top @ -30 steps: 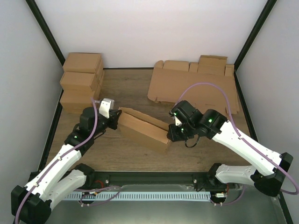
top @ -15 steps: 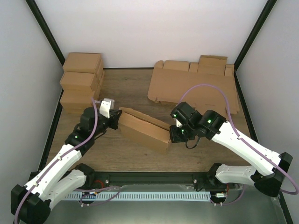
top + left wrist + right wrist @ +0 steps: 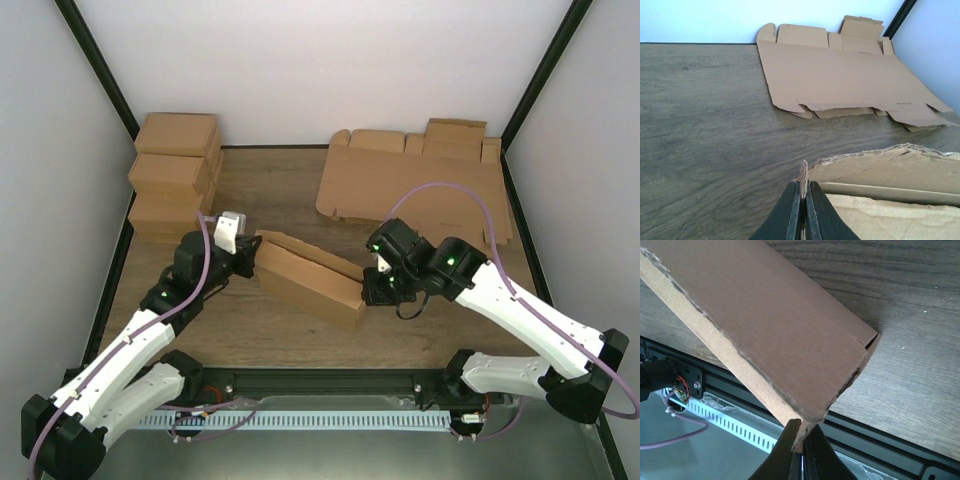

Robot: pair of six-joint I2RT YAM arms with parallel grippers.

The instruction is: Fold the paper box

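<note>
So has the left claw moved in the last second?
No. The left claw sits just where it was, below the stack of boxes, shut on the paper box.

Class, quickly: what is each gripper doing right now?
Left gripper: shut on the brown cardboard paper box.
Right gripper: shut on that box too.

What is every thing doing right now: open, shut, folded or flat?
paper box: partly folded, held at both ends.
left gripper: shut on the paper box's edge.
right gripper: shut on the paper box's corner.
flat blanks: lying unfolded.
stacked boxes: folded shut, piled up.
</note>
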